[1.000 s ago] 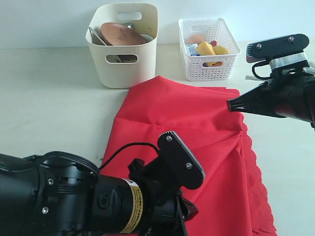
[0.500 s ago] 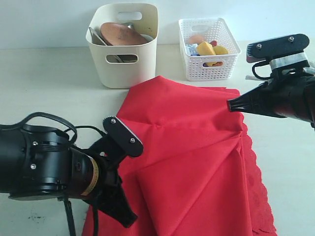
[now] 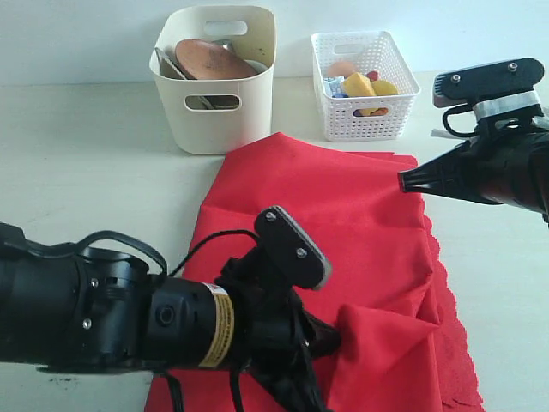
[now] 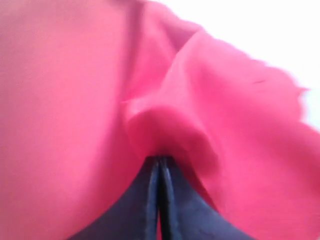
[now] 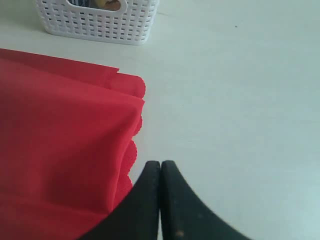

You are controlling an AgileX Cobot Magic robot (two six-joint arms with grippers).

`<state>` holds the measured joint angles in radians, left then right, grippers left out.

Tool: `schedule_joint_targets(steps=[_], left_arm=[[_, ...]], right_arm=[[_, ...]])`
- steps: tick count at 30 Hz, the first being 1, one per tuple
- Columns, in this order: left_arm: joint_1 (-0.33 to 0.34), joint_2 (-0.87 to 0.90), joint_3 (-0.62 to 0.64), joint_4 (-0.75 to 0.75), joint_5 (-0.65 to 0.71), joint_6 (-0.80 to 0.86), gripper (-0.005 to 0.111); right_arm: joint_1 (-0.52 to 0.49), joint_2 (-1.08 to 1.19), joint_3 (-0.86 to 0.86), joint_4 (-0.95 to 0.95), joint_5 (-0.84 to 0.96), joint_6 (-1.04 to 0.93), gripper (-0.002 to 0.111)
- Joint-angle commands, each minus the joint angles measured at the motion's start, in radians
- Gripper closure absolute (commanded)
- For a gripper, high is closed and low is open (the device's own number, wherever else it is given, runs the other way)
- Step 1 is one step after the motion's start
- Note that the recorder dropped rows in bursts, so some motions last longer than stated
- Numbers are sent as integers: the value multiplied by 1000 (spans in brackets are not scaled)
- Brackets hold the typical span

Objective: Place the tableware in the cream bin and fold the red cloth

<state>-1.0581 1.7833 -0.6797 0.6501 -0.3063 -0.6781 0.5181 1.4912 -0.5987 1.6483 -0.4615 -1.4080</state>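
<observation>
The red cloth [image 3: 343,206] lies spread on the table, bunched into a raised hump toward its scalloped right edge. My left gripper [image 3: 330,339] is low over the cloth's near part and shut on a fold of the red cloth [image 4: 75,100], which rises from its tips [image 4: 159,159]. My right gripper [image 3: 401,182] is shut and empty by the cloth's far right corner. In the right wrist view its tips [image 5: 160,164] hang over bare table beside the cloth's scalloped edge [image 5: 60,125]. The cream bin [image 3: 214,107] stands behind the cloth and holds the brown wooden plate [image 3: 210,60] and other tableware.
A white lattice basket [image 3: 364,116] with food stands right of the bin, also seen in the right wrist view as the basket [image 5: 100,25]. Bare table [image 3: 77,163] stretches left of the cloth and to the right under my right arm.
My left arm swung from the cloth's left side back to the right, dragging a fold with it, and the cloth now humps up near its right edge. The right gripper has barely moved.
</observation>
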Motion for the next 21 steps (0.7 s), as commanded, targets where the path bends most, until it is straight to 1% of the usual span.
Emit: schedule_joint_targets(steps=[1,3,5,7,8,10,11,12,13,15,17,19,21], left_arm=[[-90,-19,-9,82,-57,-8,105],[-118,-36,-9,92,-26,-11,105],[-134,-70,-9,92,37,-11,105],[-138,-117,-9,92,141,-11,105],[-138,-140,-9,79,225,-11,105],[-105,-175,-9,65,426,-11,105],[-74,-187,-9,65,512,-11,105],[-38,-191,-9,65,577,-15,105],[-8,-191,-9,65,612,-18,105],[68,-176,-2,65,625,-18,105],[129,-147,7,65,593,-18,105],[164,-114,8,53,586,-18,105],[173,-76,5,21,583,-18,105]], right_arm=[[-2,-1,4,-12,-10,3,108],[-2,-1,4,-12,-15,3,108],[-2,-1,4,-10,-13,3,108],[-2,-1,4,-2,2,3,108],[-2,-1,4,0,21,3,108],[-2,-1,4,4,91,-14,108],[-2,-1,4,4,150,-30,108],[-2,-1,4,4,215,-43,108],[-2,-1,4,-9,272,-48,108],[-2,5,4,-46,410,-49,108],[-2,26,4,-81,472,-49,108],[-2,53,2,-84,485,-49,108],[-2,92,2,-84,478,-49,108]])
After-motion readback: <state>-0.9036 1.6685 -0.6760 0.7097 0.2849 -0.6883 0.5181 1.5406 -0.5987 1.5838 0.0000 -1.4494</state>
